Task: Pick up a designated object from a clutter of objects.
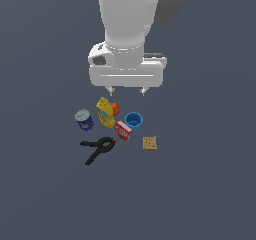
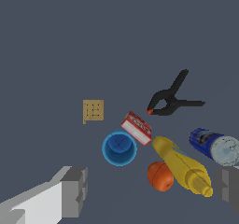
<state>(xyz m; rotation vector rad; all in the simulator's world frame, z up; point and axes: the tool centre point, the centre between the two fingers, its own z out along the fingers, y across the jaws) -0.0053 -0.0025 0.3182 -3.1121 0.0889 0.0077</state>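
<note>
The blue cup [image 1: 133,120] [image 2: 119,148] stands upright with its mouth open, and the wrist view looks straight into it: the inside shows only its own blue bottom, nothing lies in it. I take this cup as the landmark. The red box [image 1: 123,130] [image 2: 137,128] sits just beside it, so close that I cannot tell if they touch; its white label carries some writing, but this is too small to read. On the cup's other side, toward the exterior view's right and a little nearer to the camera, the tan cracker-like square [image 1: 150,143] [image 2: 93,110] lies flat and apart from it. Toward the exterior view's left of the cup lies the yellow mustard bottle [image 1: 105,112] [image 2: 181,166], with the orange ball [image 1: 115,108] [image 2: 160,175] right against it, between bottle and cup. Further on that same side stands the blue-white can [image 1: 84,119] [image 2: 214,145] with a silver lid; its label is not readable. The black clamp [image 1: 98,148] [image 2: 170,99] with a red tip lies beyond the red box, away from the cup. All things rest on a plain dark grey-blue surface that fills both views; no walls or edges show. The gripper [image 1: 127,90] hangs above the clutter, clear of every object, with its jaws spread wide and holding nothing.
</note>
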